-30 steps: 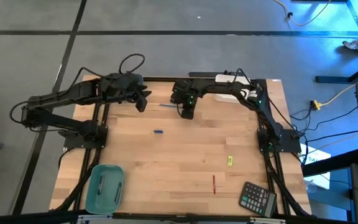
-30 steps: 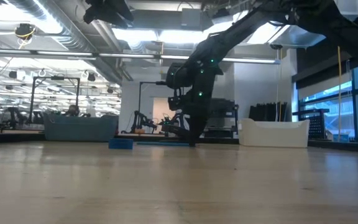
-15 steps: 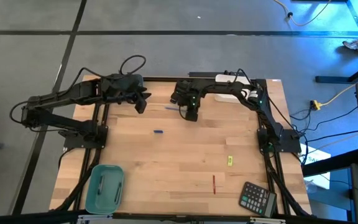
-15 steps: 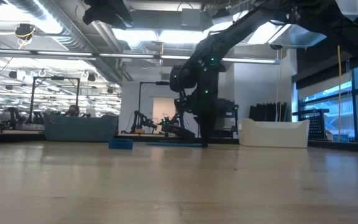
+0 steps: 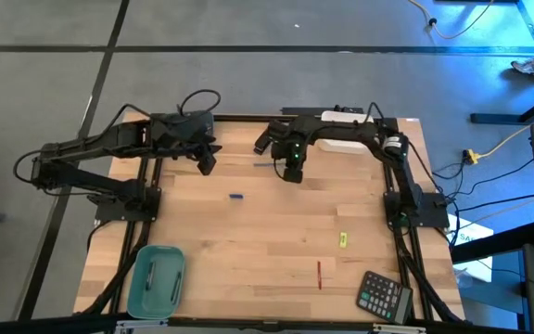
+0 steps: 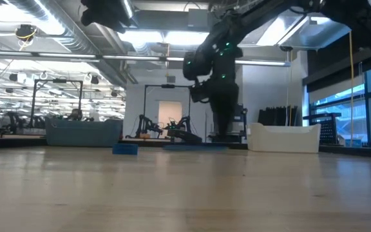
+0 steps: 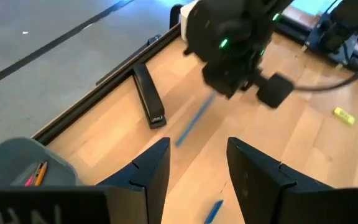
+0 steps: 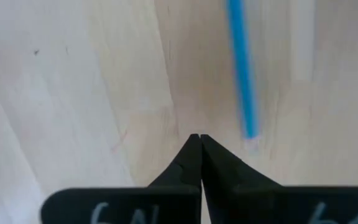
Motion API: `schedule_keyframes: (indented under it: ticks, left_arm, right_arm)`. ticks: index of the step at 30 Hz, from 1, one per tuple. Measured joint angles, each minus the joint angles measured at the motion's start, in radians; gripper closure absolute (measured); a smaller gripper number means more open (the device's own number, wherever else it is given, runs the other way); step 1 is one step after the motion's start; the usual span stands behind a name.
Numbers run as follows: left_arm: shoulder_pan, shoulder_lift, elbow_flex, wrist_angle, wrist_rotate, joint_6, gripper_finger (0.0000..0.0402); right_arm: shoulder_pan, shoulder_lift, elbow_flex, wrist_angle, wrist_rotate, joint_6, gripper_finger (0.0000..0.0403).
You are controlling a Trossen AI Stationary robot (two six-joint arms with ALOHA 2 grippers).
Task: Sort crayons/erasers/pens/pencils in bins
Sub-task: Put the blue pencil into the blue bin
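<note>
One blue pencil lies beside right pincer.

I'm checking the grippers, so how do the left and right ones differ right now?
The left gripper has its fingers parted; the right gripper is shut, tips touching, with nothing between them. The blue pencil lies beside the right gripper, farther ahead of the left one. Both hang over the table's far side, holding nothing.

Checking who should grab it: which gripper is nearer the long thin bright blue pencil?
Right. The right gripper, shut, hangs just beside the blue pencil; the left gripper hovers farther off.
</note>
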Motion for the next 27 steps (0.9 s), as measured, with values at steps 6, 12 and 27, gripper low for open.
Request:
schedule_keyframes:
  ticks: [6,12,27]
  left_arm:
    - [-0.004,0.000,0.000,-0.037,-0.013,0.003,0.0250]
    - [-0.002,0.000,0.000,-0.038,-0.034,0.050,0.0250]
    - [0.039,0.000,0.000,-0.037,-0.039,0.036,0.0250]
  right_arm:
    - [0.004,-0.051,-0.162,0.131,0.033,0.019,0.0399]
    - [0.001,-0.056,-0.176,0.193,0.224,-0.051,0.0378]
    - [-0.150,-0.021,-0.119,0.260,0.015,-0.456,0.0313]
